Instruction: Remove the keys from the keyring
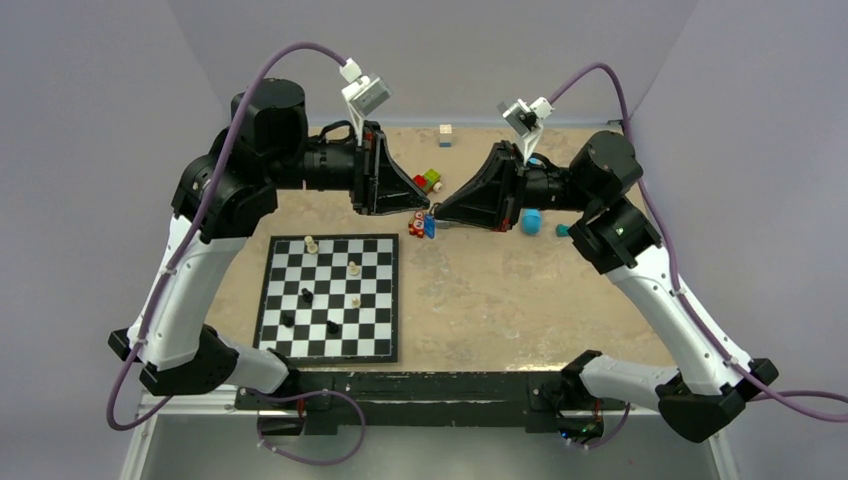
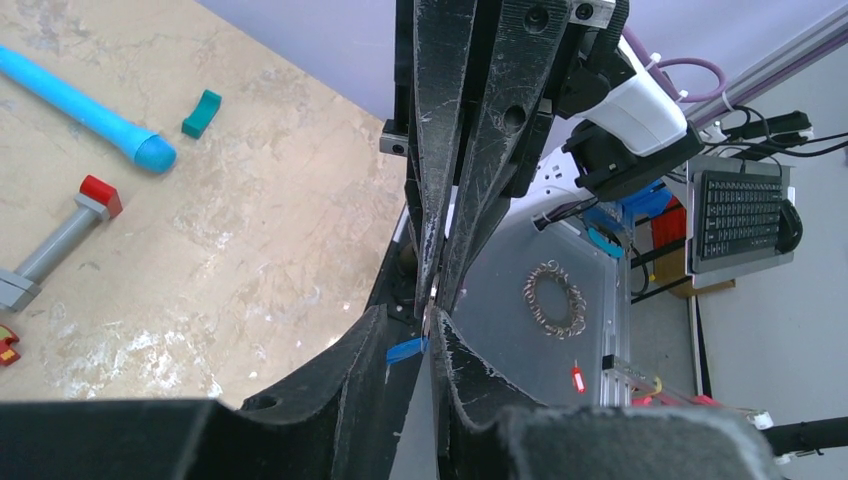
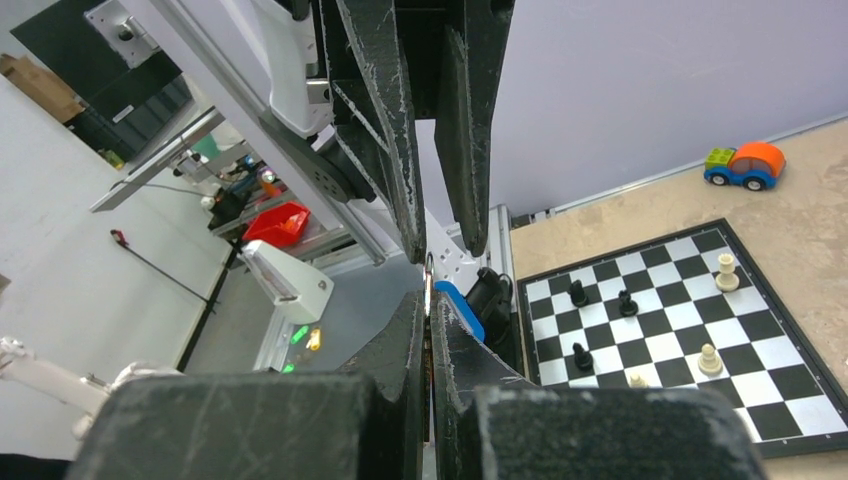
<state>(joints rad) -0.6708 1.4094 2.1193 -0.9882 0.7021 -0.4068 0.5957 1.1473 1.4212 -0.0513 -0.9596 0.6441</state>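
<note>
Work is mid-air above the worktop, past the chessboard, with both arms reaching in tip to tip.

Right claw: pressed together, pinching thin metal of the keyring. The blue tag hangs just beside its tips.

Left claw: fingers a narrow gap apart around the same metal. Can't tell if it grips.

Keys: too small to separate from the keyring in any view.

How I'd run it:
- Right claw is the anchor, so no wrist motion there.
- Left claw clamps one key's flat only, close to the right tips, so the keyring doesn't twist.
- Feed the key along the coil toward the split end in small rotations. A straight pull would likely drag the keyring out of the pinch.
- Risks: the tag swings and blocks the wrist views. Thin metal dropped flat on the worktop would be hard to regrasp.
</note>
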